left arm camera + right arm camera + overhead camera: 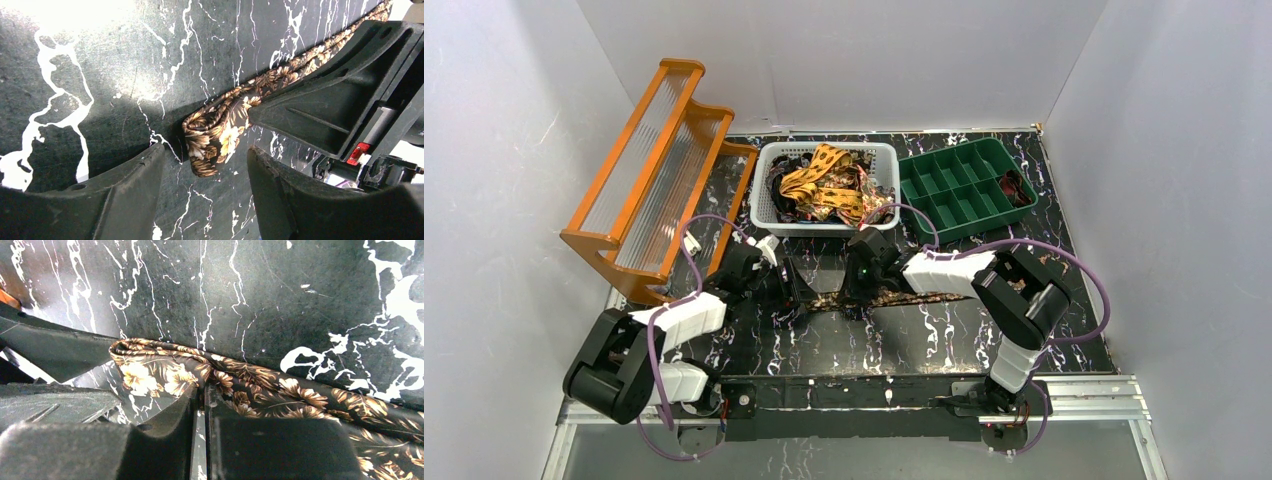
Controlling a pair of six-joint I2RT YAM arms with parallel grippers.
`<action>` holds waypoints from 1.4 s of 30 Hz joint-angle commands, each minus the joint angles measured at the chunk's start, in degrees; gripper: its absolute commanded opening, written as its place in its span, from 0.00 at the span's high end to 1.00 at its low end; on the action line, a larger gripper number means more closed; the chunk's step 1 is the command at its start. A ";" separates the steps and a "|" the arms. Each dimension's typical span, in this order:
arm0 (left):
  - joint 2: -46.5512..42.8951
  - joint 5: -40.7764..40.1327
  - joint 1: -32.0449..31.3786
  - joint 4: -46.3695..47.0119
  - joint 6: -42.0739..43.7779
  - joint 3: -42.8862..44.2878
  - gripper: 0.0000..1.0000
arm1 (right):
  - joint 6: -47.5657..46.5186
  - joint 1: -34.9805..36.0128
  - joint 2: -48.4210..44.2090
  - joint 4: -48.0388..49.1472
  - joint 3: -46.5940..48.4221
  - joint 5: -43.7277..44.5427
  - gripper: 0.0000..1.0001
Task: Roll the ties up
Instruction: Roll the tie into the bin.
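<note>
The top view is bright and even. Left wrist view: white glare washes out the table (75, 20) at 11 o'clock. Right wrist view: the tie (300, 395) is sharp, the fingers (165, 440) at 6 o'clock dark and blurry.

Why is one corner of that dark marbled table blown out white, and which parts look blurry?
Left wrist view: light glares off the table, bleaching its upper left; the left end effector, close to the lens, is soft. Right wrist view: the right end effector is blurred, the tie crisp. Top view: even light, faint shadows.
</note>
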 commanded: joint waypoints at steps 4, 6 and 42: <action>1.80 0.45 0.21 2.74 -2.40 -4.09 0.44 | 1.11 -0.25 1.80 -0.16 -0.94 -0.75 0.84; 1.72 0.07 0.21 3.48 -3.30 -5.06 0.47 | 1.34 -0.23 2.01 -0.41 -1.05 -0.54 0.84; 2.74 -5.78 0.14 10.20 -10.04 -9.81 1.00 | -1.90 -0.23 0.45 -0.12 0.44 -4.25 0.73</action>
